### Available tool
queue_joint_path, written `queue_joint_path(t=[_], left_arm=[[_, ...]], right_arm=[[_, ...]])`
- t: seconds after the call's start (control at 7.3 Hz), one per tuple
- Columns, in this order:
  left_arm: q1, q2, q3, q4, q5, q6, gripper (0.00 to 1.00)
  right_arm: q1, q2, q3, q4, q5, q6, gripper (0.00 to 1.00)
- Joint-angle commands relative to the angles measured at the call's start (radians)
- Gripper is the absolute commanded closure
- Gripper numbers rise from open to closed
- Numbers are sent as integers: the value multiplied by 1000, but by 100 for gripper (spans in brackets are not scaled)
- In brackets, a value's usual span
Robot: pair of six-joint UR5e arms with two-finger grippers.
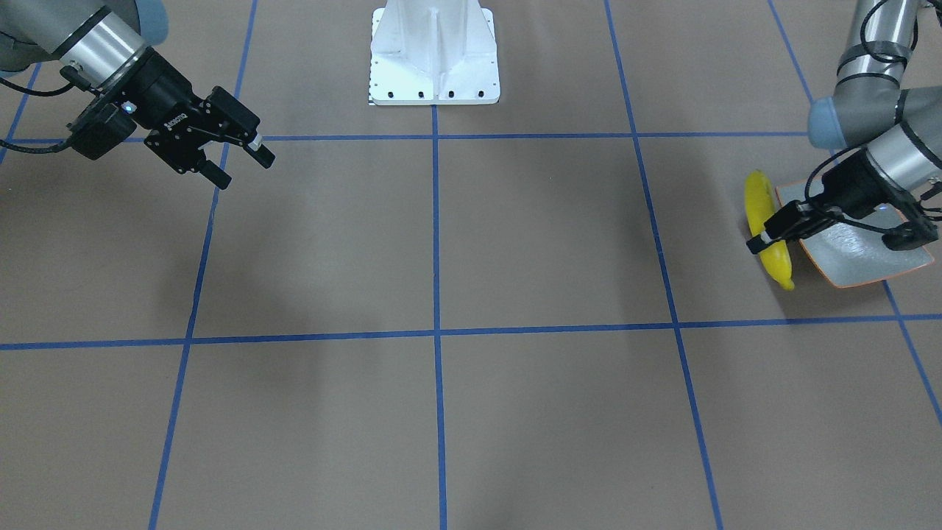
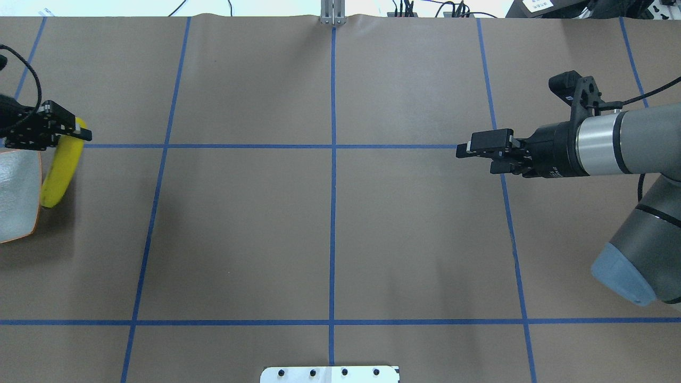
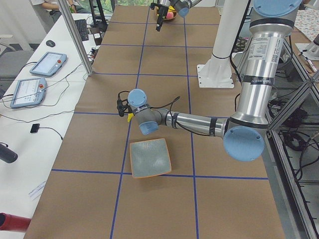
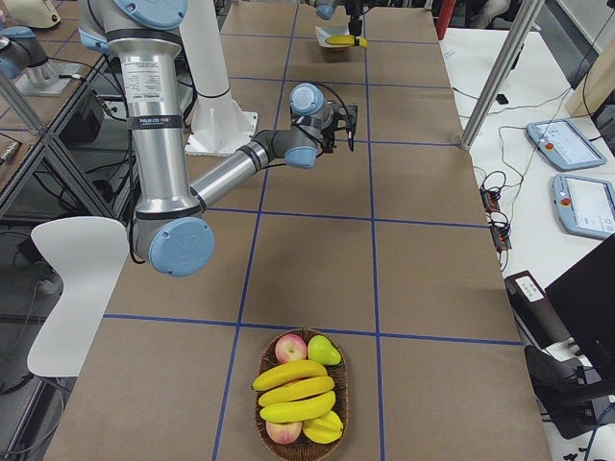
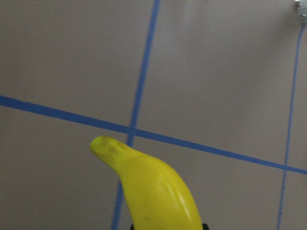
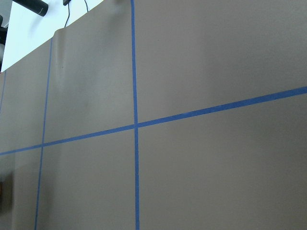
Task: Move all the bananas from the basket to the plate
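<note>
Left claw: we see the left claw (image 1: 769,239) closed across the middle of one banana (image 1: 756,199), so it holds the fruit.
Banana: it hangs near the left end of the bench (image 1: 441,243), just beside the plate (image 1: 854,258) on the side facing the bench's middle. We judge it is not yet over the dish.
Plate: it sits at the left end of the bench with nothing on it.
Right claw: the right claw (image 1: 243,169) is spread wide and carries nothing, hovering over the bench towards the right end.
Basket: the basket (image 4: 261,423) stands at the right end, near the operators' edge, with the other bananas (image 4: 293,391) lying among two apples (image 4: 290,348) and a pear (image 4: 324,351).
Stage: we take this as the placing of the first banana, with most of the task left.
Risk, missed drop: if the claw lets go here, the banana would land on the bench beside the rim rather than in the dish.
Risk, shoved plate: if the wrist comes low over the dish, a sideways move could catch the upturned rim and slide the plate towards the bench edge.
Risk, roll-off: the fruit is glossy, curved and about as long as the dish, so released high or crooked it may rock over the rim.
Risk, slip: a grip on smooth skin could twist as the arm moves.
</note>
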Motion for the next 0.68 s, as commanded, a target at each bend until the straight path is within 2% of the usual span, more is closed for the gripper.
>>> queue_joint_path(t=[0.0,0.27,0.55], left_arm=[[-42,48,-3,146,117,242,100],[-45,66,-38,345,222,428,100],[-43,138,-170,568,308,446,100]], right_arm=[[0,-3,-17,-1,-3,0,0],[-1,1,-37,0,-8,0,0],[-4,11,-53,0,-8,2,0]])
